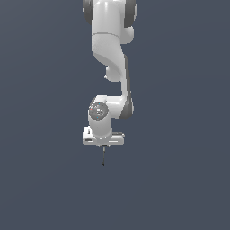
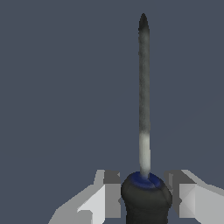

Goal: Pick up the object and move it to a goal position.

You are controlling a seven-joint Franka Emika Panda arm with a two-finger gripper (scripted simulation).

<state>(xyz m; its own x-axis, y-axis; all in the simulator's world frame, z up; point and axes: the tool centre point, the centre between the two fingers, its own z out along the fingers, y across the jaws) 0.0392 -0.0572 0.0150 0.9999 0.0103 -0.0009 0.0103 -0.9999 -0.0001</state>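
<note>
Item, nearest the wrist camera: black handle of the screwdriver (image 2: 145,199), bulbous, with a blue band where the shaft begins. The thin metal shaft runs up the picture from the handle, pale grey next to the band, darkening toward a pointed tip.

Item, to either side of the handle, wrist view, taken left to right: one grey-and-white finger (image 2: 105,192) of the tool (image 2: 145,192), then the handle, then the second finger on the other side. Both fingers sit narrowly apart, right against the handle, which fills the gap between them; the tool is closed on the screwdriver.

Item, exterior view: white arm (image 1: 110,49) descending from the upper edge of the frame, bending at a rounded joint, ending in the white cross-piece of the tool (image 1: 103,144). Below it the screwdriver (image 1: 103,157) is held roughly level, shaft pointing toward the bottom of the picture, visible only as a short dark sliver much narrower than the cross-piece.

Differences between views: handle shape, blue band and the fingers' contact are legible only at the wrist; the exterior view shows none of these, the fingers being too small to make out. The exterior view alone shows the arm's posture and the screwdriver's shaft jutting away from the arm's base.

Item, surface (image 1: 179,179): uniform dark slate-blue in both views, no edges or corners visible, so the screwdriver's place relative to them cannot be told, nor whether its tip touches anything.
</note>
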